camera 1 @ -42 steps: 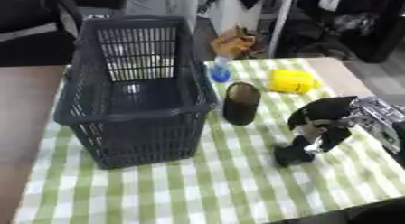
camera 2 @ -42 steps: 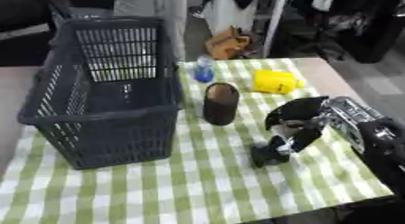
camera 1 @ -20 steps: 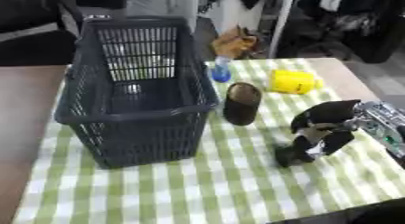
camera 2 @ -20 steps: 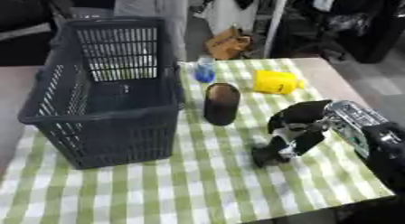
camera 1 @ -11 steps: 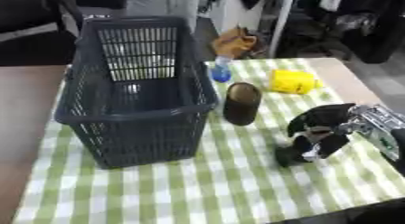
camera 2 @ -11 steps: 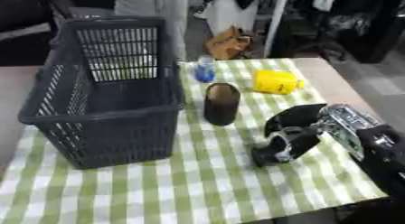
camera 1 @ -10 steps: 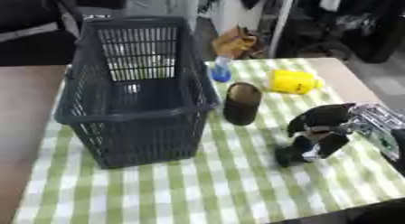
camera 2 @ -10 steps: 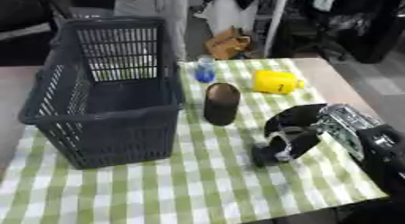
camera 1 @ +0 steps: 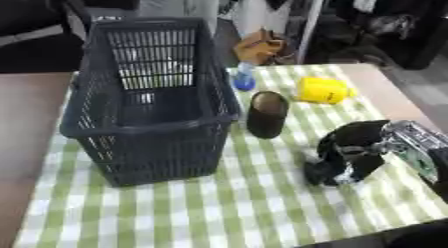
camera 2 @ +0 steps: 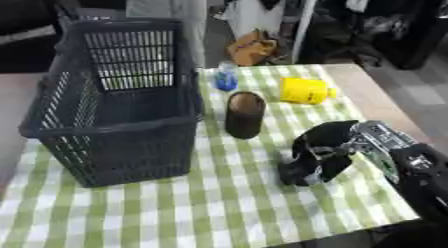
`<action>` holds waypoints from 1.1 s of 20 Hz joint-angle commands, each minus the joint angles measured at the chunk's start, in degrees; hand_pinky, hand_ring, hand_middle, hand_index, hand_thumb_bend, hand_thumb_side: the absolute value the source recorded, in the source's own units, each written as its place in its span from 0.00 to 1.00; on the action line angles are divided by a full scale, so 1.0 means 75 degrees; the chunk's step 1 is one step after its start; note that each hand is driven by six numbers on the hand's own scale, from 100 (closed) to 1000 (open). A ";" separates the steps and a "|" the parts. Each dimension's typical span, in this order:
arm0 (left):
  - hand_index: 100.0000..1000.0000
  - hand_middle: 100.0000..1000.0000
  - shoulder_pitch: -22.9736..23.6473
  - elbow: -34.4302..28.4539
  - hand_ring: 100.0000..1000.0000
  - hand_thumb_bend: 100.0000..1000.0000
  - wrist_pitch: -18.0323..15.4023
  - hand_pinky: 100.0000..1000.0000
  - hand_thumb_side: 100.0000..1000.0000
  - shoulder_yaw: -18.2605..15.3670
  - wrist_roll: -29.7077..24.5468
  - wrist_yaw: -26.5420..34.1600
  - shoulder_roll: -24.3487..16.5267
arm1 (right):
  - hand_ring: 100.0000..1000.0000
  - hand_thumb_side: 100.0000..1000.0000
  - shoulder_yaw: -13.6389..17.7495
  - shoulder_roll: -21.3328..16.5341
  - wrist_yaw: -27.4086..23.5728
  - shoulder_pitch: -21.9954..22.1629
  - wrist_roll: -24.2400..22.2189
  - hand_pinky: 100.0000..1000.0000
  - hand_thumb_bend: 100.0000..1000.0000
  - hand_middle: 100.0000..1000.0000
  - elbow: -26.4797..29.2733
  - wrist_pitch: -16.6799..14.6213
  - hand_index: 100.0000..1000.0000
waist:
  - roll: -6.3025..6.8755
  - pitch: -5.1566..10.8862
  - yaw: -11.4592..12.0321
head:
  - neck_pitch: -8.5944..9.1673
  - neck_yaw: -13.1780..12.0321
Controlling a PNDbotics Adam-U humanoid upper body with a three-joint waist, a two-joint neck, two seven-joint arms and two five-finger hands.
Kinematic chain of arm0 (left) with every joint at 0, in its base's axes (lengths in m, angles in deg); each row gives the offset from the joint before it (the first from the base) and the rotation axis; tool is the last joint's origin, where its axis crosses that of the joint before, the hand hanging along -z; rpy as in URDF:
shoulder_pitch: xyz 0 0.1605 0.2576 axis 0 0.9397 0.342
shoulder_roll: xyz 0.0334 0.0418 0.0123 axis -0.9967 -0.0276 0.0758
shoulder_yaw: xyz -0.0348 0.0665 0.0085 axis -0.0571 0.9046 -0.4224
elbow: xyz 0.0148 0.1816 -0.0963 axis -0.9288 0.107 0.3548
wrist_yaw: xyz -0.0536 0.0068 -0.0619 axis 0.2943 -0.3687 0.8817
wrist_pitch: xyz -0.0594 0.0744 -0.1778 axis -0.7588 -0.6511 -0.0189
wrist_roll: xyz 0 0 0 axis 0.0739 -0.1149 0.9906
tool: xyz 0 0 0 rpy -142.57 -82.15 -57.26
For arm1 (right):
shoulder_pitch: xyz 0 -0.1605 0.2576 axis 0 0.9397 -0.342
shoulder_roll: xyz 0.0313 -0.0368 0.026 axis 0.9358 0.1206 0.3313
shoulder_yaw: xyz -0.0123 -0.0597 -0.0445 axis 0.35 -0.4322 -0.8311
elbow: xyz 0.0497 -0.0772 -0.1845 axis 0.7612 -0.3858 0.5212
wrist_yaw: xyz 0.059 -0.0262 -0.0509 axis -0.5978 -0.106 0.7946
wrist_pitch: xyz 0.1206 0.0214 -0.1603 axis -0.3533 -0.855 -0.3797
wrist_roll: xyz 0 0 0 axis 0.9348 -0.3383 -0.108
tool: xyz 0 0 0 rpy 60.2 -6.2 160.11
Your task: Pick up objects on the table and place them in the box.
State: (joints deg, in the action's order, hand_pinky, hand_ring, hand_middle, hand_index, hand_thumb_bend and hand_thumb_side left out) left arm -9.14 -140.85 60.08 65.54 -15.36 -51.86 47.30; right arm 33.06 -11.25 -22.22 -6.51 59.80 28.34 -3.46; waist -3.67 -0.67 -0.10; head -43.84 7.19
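The right hand (camera 1: 354, 152) has sunk lower, fingers curled round a small dark object (camera 1: 318, 173) (still on the surface); next, lift toward the basket (camera 1: 149, 137).

Both head eyes look down at one table (camera 1: 262, 212), the right view shifted sideways

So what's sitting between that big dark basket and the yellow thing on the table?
A dark brown cylinder stands upright between the basket and the yellow object, close beside the basket; the left eye view shows it.
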 commanded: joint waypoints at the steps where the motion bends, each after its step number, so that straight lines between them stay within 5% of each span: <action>1: 0.78 0.71 -0.0081 -0.0094 0.78 0.38 -0.0013 0.32 0.93 -0.0022 -0.0006 0.0007 -0.0152 | 0.85 0.93 0.0165 -0.0128 0.0342 -0.0045 -0.1060 0.83 0.42 0.79 0.0036 -0.1467 0.82 | -0.0010 0.0031 -0.0023 | -0.0037 0.0030; 16: 0.78 0.71 -0.0088 -0.0095 0.78 0.38 -0.0014 0.32 0.93 -0.0026 0.0005 0.0006 -0.0152 | 0.81 0.74 0.0368 -0.0076 0.2018 0.0325 0.1570 0.82 0.39 0.71 -0.0132 -0.1205 0.73 | 0.0007 0.0023 -0.0079 | -0.0037 0.0063; 17: 0.78 0.71 -0.0088 -0.0095 0.78 0.38 -0.0015 0.32 0.93 -0.0025 0.0004 0.0005 -0.0151 | 0.79 0.60 0.0384 -0.0064 0.2138 0.0343 0.1776 0.80 0.39 0.67 -0.0151 -0.1126 0.69 | 0.0009 0.0022 -0.0086 | -0.0037 0.0064; 18: 0.78 0.71 -0.0090 -0.0096 0.78 0.38 -0.0015 0.32 0.93 -0.0024 0.0003 0.0006 -0.0151 | 0.79 0.60 0.0388 -0.0053 0.2271 0.0367 0.1991 0.80 0.39 0.67 -0.0167 -0.1032 0.69 | 0.0011 0.0021 -0.0088 | -0.0037 0.0067; 19: 0.78 0.71 -0.0090 -0.0096 0.78 0.38 -0.0015 0.32 0.93 -0.0026 0.0003 0.0006 -0.0150 | 0.75 0.35 0.0406 -0.0039 0.2398 0.0386 0.2217 0.76 0.39 0.61 -0.0188 -0.0923 0.63 | 0.0013 0.0020 -0.0094 | -0.0037 0.0071; 22: 0.78 0.71 -0.0093 -0.0096 0.78 0.38 -0.0015 0.32 0.93 -0.0026 0.0003 0.0006 -0.0147 | 0.66 0.26 0.0467 0.0019 0.2714 0.0446 0.3085 0.67 0.38 0.51 -0.0292 -0.0508 0.52 | 0.0020 0.0016 -0.0103 | -0.0037 0.0083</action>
State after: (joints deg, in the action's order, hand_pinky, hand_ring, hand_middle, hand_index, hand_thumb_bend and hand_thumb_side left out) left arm -9.15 -140.85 60.07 65.54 -15.35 -51.86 47.30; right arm 36.05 -10.47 -3.49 -3.01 80.72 26.74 -8.37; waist -3.67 -0.67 -0.79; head -43.84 7.67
